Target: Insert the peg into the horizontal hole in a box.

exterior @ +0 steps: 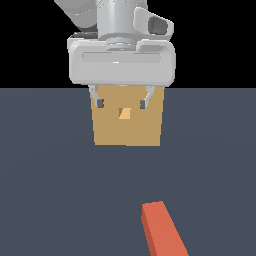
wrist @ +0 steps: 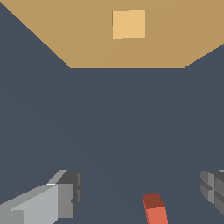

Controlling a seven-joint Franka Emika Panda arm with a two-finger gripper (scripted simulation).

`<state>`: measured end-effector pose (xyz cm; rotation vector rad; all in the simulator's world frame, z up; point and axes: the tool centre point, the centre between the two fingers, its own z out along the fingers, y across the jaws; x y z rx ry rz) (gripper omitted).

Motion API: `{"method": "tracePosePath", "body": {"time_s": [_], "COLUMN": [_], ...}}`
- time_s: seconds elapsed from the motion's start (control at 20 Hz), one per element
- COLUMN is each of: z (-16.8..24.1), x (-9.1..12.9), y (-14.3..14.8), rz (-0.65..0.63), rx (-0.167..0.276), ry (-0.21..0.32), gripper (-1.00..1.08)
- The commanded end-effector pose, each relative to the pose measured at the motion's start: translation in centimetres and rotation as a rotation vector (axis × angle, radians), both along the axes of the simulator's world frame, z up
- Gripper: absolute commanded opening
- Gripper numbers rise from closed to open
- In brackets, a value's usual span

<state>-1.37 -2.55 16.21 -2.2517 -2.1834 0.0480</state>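
Orange-red is showing on the peg (exterior: 163, 229), which is lying flat on the dark floor (exterior: 50, 200) in the foreground of the exterior view, well apart from the box (exterior: 127, 127) and running out of that picture's lower edge, so its near end is not showing at all. The gripper (exterior: 121, 103) is hanging high in front of the box, its fingers (wrist: 65, 194) spread wide and holding nothing; in the wrist view only the peg's far end (wrist: 155, 209) is peeking in between them, closer to one finger than to the other. The peg is looking like a stiff, straight, square-sectioned bar that should not bend or crush, and probably light; its flat sides ought to be giving the pads a sure seat, though a slim bar may be twisting in the grasp if taken far off centre. A hold across the two side faces, somewhat back from the end that is to enter, is looking sensible. The hole (exterior: 125, 113) is appearing as a small lighter square in the tan face, and its depth is impossible to judge. The peg's full length and its other colour are being cut off, and the box's upper part is being hidden behind the hand.
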Motion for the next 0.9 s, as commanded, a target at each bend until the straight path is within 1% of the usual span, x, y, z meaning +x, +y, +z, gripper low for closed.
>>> {"method": "tracePosePath", "body": {"time_s": [0.0,0.2,0.45,0.65,0.85], "z": [0.0,-0.1,-0.7,-1.5,-2.5], "x": [0.0,0.1,0.3,0.6,1.2], "y": [0.0,-0.4,-2.2,-4.7,-7.9], "rz": [0.0,0.003,0.014,0.029,0.05], "rx": [0.0,0.0,0.001,0.002,0.004], "ry": [0.0,0.0,-0.002,-0.004,-0.006], "gripper": [1.0,1.0,1.0,1.0,1.0]}}
